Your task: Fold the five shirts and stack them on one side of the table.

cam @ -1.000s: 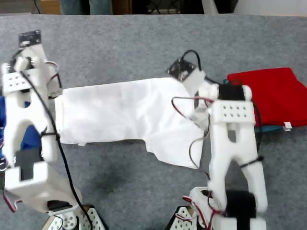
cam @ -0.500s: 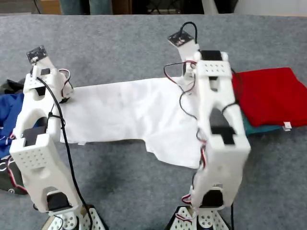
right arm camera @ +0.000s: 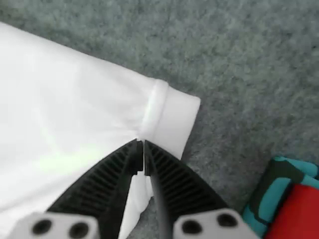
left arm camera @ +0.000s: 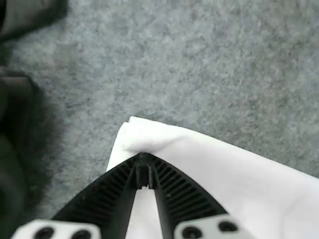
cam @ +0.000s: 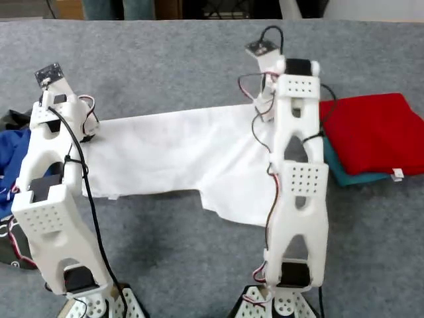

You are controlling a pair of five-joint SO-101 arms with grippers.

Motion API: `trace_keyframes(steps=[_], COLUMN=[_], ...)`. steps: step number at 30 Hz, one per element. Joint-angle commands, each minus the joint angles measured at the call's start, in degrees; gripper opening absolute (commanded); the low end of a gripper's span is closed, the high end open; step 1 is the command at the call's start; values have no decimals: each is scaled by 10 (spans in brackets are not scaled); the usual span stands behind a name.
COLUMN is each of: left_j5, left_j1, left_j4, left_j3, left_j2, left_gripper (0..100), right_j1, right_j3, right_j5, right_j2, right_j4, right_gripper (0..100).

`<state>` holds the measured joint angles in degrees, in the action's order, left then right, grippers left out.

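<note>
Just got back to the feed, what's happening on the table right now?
Both arms are on the white shirt, which is spread across the middle of the table. The left claw is shut on one far corner, and the right claw is shut by the cuffed sleeve at the other end. A folded red shirt sits on a teal one on the right; a blue shirt lies bunched on the left.

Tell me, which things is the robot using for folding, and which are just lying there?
For the job: white shirt, held by left gripper and right gripper.
Just lying about: red shirt on teal shirt; blue shirt; dark cloth, maybe a shirt; grey table; wooden furniture behind it.
</note>
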<state>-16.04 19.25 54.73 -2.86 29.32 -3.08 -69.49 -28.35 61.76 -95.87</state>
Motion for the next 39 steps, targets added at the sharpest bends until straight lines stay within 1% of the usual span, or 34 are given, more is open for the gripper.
trace_keyframes(steps=[1,5,8,11,14,17,20,22,24,31,37,39], left_j5=[6,4,3,3,3,3,3,4,5,7,7,7], left_j1=[21,20,20,19,19,22,25,21,20,21,21,20], left_j4=[-5,36,33,-26,-88,-100,-71,-52,-48,-46,-45,-45], left_j3=[-18,-15,-5,29,54,36,7,0,-2,0,0,0], left_j2=[-11,-75,-114,-101,-62,-27,-19,-20,-21,-21,-22,-22], left_gripper=[29,29,29,29,29,29,29,29,29,29,29,29], right_j1=[-13,-6,5,10,-4,-20,-26,-20,-15,-18,-12,-2], right_j3=[-142,-166,-153,-124,-109,-125,-165,-200,-256,-264,-238,-196], right_j5=[2,4,4,4,4,4,4,0,1,1,-2,-34], right_j2=[-3,-3,2,29,73,116,136,139,141,67,-45,-95], right_j4=[-55,-54,-50,-22,27,46,15,-29,-50,-53,-55,-55], right_gripper=[15,15,15,15,15,15,15,15,15,15,15,15])
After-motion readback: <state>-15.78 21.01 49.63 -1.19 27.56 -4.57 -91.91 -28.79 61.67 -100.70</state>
